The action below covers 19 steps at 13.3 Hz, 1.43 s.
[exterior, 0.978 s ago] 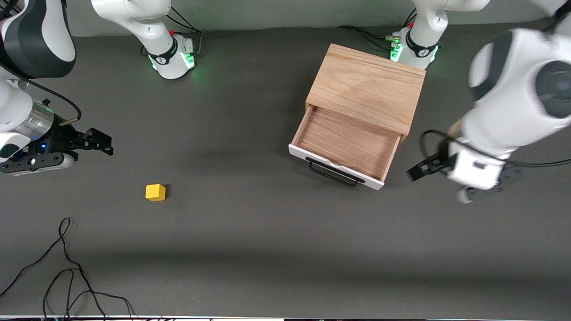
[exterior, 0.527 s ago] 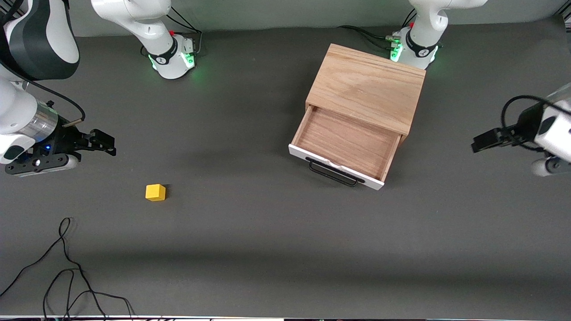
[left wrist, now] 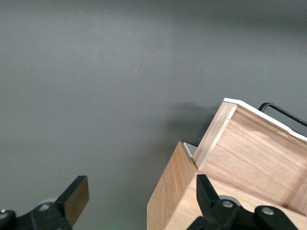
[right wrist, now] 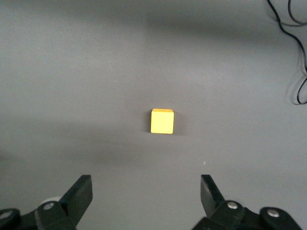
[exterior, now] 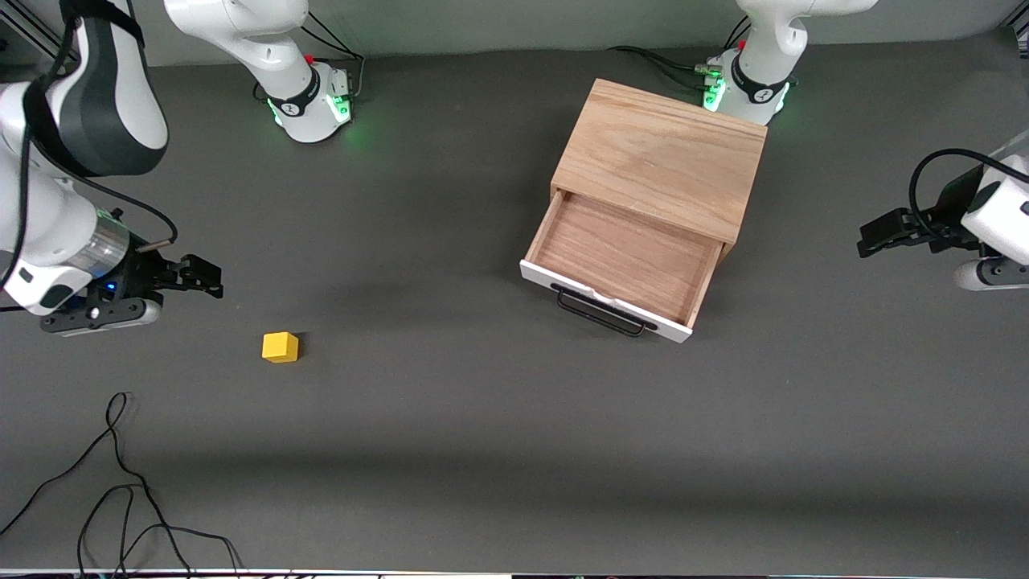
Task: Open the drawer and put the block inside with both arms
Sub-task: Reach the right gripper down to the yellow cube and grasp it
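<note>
- Oak cabinet (exterior: pixel 663 157) on matte grey worktop (exterior: pixel 450 418); drawer (exterior: pixel 623 261) pulled out, wood-lined, bare.
- Yellow cube block (exterior: pixel 280 346) on worktop, well apart from cabinet, toward right arm's end.
- Right end effector (exterior: pixel 201 277) above worktop near block, fingers spread, holding nothing.
- Left end effector (exterior: pixel 872 237) above worktop beside cabinet, fingers spread, holding nothing.

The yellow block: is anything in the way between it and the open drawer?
Nothing visible is. Only bare dark table lies between the block and the drawer, which stands pulled out and empty. The cables lie nearer the front camera, off that path.
</note>
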Each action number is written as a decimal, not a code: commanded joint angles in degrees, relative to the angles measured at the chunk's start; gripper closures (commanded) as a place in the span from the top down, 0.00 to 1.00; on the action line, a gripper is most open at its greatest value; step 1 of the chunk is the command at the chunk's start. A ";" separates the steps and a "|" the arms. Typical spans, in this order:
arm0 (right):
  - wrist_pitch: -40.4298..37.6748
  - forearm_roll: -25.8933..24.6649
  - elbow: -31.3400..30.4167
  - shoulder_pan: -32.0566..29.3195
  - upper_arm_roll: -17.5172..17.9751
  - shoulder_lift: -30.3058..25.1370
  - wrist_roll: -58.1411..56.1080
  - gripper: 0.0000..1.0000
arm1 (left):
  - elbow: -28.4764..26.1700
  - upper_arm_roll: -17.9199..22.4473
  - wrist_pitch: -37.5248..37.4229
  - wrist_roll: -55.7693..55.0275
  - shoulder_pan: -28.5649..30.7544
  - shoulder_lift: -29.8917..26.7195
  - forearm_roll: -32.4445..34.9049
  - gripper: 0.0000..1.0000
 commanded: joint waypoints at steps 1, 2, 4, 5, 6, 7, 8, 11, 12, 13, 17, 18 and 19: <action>5.26 -0.39 -4.30 0.19 -0.25 -0.53 0.09 1.00 | -5.50 0.19 2.35 4.59 -0.23 -4.01 1.71 1.00; 7.11 -0.39 -6.05 0.36 -0.25 -0.19 0.08 1.00 | -5.69 0.19 2.62 4.69 -0.23 -4.11 2.06 1.00; 11.93 -0.39 -10.53 0.28 -0.25 0.78 0.08 1.00 | -5.17 0.19 2.71 4.52 -0.41 -3.49 2.06 1.00; 14.66 -0.39 -12.47 0.19 -0.25 1.31 0.08 1.00 | -4.99 0.19 2.71 4.52 -0.32 -3.40 2.06 1.00; 17.29 -0.39 -13.96 0.10 -0.25 2.10 0.08 1.00 | -4.56 0.19 2.62 4.60 -0.23 -3.32 2.06 1.00; 19.24 -0.39 -14.67 0.10 -0.25 3.32 0.17 1.00 | -4.46 0.19 2.36 4.95 -0.06 -3.32 1.98 1.00; 21.43 -0.39 -15.47 0.01 -0.25 4.73 0.08 1.00 | -4.46 0.19 2.27 5.13 -0.06 -3.32 1.89 1.00; 27.58 -0.39 -16.79 -0.51 -1.74 9.12 -0.27 1.00 | -4.46 0.02 2.36 5.31 -0.15 -3.32 2.06 1.00; 29.52 -0.39 -16.97 -0.43 -2.01 10.87 -0.27 1.00 | -4.46 0.02 2.36 5.31 0.03 -3.32 2.06 1.00; 31.71 -0.39 -17.05 -0.51 -2.10 12.63 -0.27 1.00 | -4.46 -0.07 2.36 5.31 0.03 -3.32 2.06 1.00; 37.26 0.23 -17.06 -0.51 -2.19 17.30 0.61 1.00 | -4.46 -0.25 2.09 6.10 0.21 -3.32 2.06 1.00; 38.23 0.23 -17.14 -0.43 -2.18 18.09 0.61 1.00 | -4.46 -0.16 2.01 6.10 0.12 -3.32 2.06 1.00; 39.54 0.23 -17.40 -0.43 -2.18 18.97 0.61 1.00 | -4.46 -0.16 1.83 6.19 0.12 -3.32 2.06 1.00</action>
